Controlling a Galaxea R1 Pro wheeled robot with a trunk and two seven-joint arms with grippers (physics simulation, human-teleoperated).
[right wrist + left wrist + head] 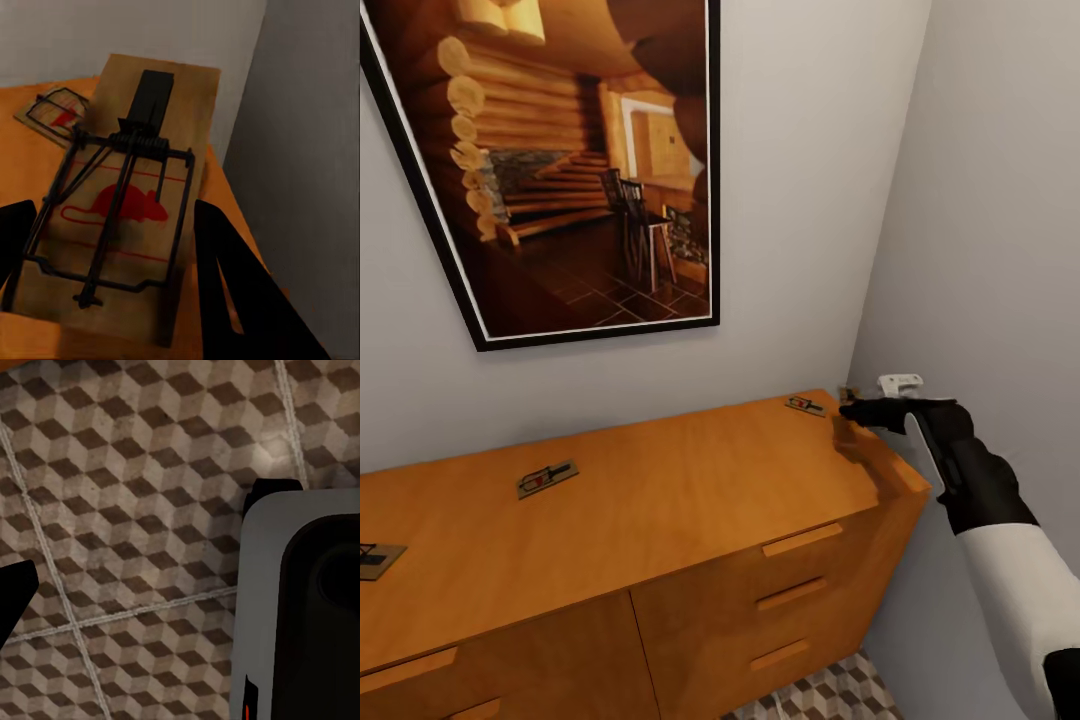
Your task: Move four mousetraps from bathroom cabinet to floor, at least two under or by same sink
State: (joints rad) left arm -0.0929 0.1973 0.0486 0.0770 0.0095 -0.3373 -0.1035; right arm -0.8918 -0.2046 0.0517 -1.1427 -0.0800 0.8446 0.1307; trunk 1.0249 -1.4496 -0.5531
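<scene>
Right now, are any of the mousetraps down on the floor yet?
No, three mousetraps in the head view lie on top of the cabinet and the fourth is held in the right gripper, none on the patterned floor.

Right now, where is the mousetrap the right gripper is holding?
In the head view it is held above the cabinet top's far right corner by the side wall, between the right gripper's fingertips, just past another mousetrap.

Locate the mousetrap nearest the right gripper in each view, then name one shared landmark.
Head view: mousetrap above the cabinet's back right corner, in the right gripper.
Right wrist view: the same mousetrap lies between the fingers.
Left wrist view: patterned floor tiles.
Landmark: neighbouring mousetrap, beside it in both.
</scene>
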